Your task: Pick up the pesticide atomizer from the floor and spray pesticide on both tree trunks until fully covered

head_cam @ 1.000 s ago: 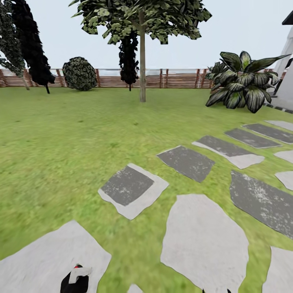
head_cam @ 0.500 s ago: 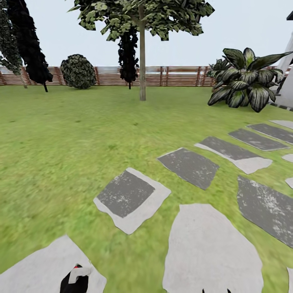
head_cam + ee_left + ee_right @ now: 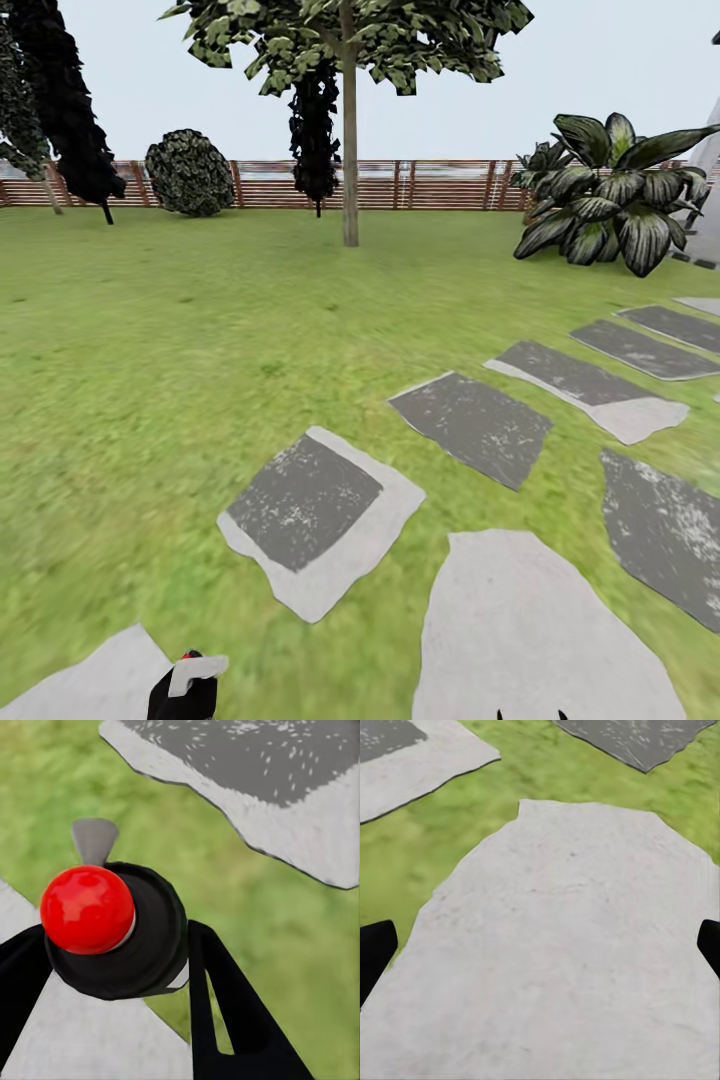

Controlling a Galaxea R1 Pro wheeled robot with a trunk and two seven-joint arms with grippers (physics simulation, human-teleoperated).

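Note:
The pesticide atomizer (image 3: 112,922) is a dark cylinder seen cap-on, with a red dot on top and a pale grey nozzle. My left gripper (image 3: 112,949) is shut on it, one black finger (image 3: 225,1012) on each side. In the head view the atomizer (image 3: 188,685) sits at the bottom edge, over the lawn. One tree (image 3: 350,40) stands far ahead on the grass, its straight mottled trunk (image 3: 350,170) bare to the crown. My right gripper (image 3: 540,945) is open over a pale slab, its tips (image 3: 530,714) just showing at the head view's bottom edge.
Grey stepping slabs (image 3: 320,515) (image 3: 475,425) cross the lawn toward the right, and a pale slab (image 3: 540,630) lies nearest. A brown slat fence (image 3: 440,185) bounds the back. Near-black cone trees (image 3: 70,100), a round bush (image 3: 190,172) and a striped-leaf plant (image 3: 615,190) stand along it.
The whole head view has shifted: the slabs slide down and outward and the tree sits slightly nearer, so the camera has moved forward. Both grippers hold as before.

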